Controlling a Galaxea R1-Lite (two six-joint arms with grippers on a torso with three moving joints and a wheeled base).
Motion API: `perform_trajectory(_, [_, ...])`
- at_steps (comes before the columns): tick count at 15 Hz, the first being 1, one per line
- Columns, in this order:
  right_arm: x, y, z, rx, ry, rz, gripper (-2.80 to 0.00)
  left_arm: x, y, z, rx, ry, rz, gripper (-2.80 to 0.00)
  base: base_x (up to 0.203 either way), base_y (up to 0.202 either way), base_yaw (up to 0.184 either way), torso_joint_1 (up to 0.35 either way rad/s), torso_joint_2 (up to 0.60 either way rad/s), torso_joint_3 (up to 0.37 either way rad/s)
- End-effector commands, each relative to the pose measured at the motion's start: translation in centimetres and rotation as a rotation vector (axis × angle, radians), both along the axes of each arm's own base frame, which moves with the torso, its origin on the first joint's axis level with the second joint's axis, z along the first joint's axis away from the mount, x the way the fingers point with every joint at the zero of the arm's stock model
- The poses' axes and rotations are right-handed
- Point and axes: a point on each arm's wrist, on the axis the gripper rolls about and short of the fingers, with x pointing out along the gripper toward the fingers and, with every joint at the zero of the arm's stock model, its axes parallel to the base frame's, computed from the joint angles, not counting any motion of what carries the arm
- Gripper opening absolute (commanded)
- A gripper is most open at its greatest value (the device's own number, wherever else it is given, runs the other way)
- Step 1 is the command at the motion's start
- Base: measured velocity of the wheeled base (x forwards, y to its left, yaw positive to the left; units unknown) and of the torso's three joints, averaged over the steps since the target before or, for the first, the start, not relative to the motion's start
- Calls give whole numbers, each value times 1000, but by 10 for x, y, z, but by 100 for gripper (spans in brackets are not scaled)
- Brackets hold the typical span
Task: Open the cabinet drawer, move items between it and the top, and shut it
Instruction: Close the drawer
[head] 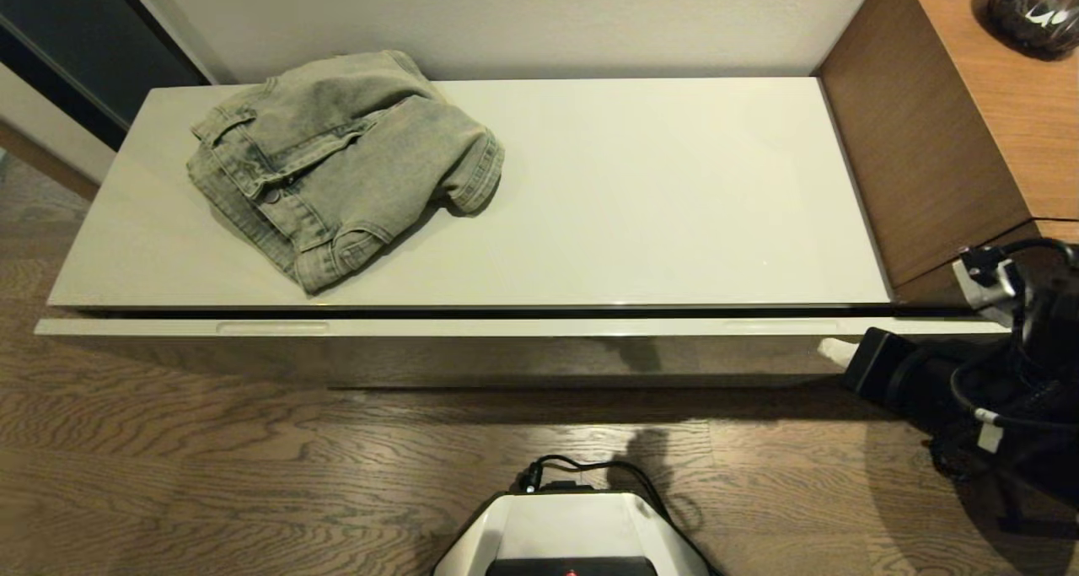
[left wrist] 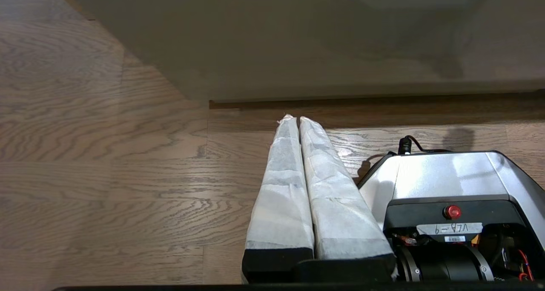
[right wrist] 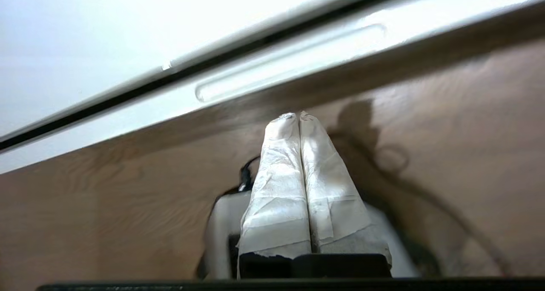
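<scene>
My right end effector (right wrist: pixel 299 117), fingers pressed together, hovers just below the cabinet drawer (head: pixel 506 327) near its right notch (right wrist: pixel 289 63), jeans (head: pixel 337 163) lying on the top (head: pixel 674 196); closed tips could slide off the glossy front, though contact looks uncertain.

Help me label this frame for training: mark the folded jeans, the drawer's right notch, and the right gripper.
folded jeans (head: pixel 337 167): head view, middle of the denim.
drawer's right notch (right wrist: pixel 289 65): right wrist view, centre of the oblong recess.
right gripper (right wrist: pixel 298 117): right wrist view, where its shut wrapped fingertips meet.
</scene>
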Motion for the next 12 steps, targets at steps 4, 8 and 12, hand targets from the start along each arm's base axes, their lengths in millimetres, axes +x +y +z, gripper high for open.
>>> perform_trajectory(4, [-5, -4, 9, 0, -46, -15, -280, 0, 0, 0, 0, 3, 0, -280, 0, 0, 0, 0, 0, 0])
perform_trajectory(8, [-6, -5, 10, -2, -48, -25, -280, 0, 0, 0, 0, 3, 1, -280, 0, 0, 0, 0, 0, 0])
perform_trajectory(12, [-7, -9, 18, -72, -90, -75, -280, 0, 0, 0, 0, 3, 1, -280, 0, 0, 0, 0, 0, 0])
